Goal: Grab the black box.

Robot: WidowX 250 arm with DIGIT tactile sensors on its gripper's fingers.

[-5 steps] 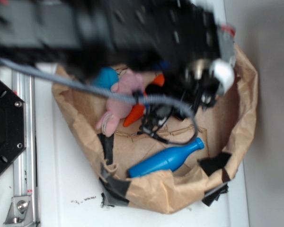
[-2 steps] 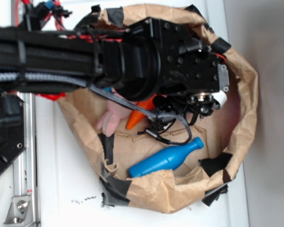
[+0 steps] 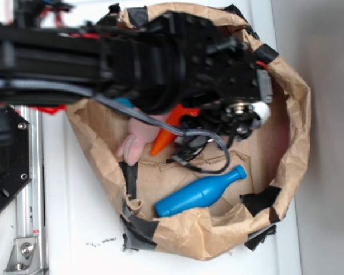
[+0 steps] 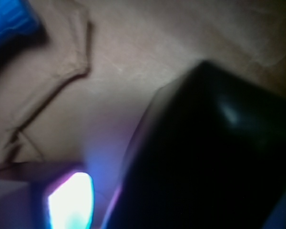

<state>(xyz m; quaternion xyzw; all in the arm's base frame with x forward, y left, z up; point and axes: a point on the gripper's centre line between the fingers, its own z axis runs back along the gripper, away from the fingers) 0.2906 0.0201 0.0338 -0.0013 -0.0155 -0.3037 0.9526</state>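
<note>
Black box (image 4: 214, 157) lies on the brown paper floor of the paper nest (image 3: 292, 114), filling the wrist view because the gripper (image 3: 232, 117) hangs low beside the orange carrot (image 3: 169, 129) to grab it, and it is still mostly open.

White table (image 3: 74, 217) carrying taped brown paper bag (image 3: 218, 235), black hexagonal plate (image 3: 8, 160), metal rail (image 3: 31, 189) lying alongside.

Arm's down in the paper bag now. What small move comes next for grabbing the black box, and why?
Probably ease straight down a little, then close. In the wrist view the black box fills the lower right, very near, lying on the brown paper. Still, this is a guess.
</note>
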